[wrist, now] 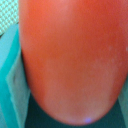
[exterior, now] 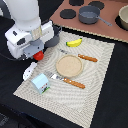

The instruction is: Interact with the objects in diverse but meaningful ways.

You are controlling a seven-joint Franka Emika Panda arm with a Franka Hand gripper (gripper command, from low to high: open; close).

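The pincer seems closed around the red tomato, which fills the wrist view. Keep the grip steady and set it gently on the wooden plate.

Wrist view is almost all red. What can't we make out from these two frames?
- Gripper jaws: hidden under the arm's white body in the exterior view; the wrist view shows the red tomato between the two fingers, blurred, so contact is unclear.
- Grey pot: partly hidden by the arm.
- Carton: its green mark is too blurred to identify.
- Bowl: cut off by the exterior view's right edge.
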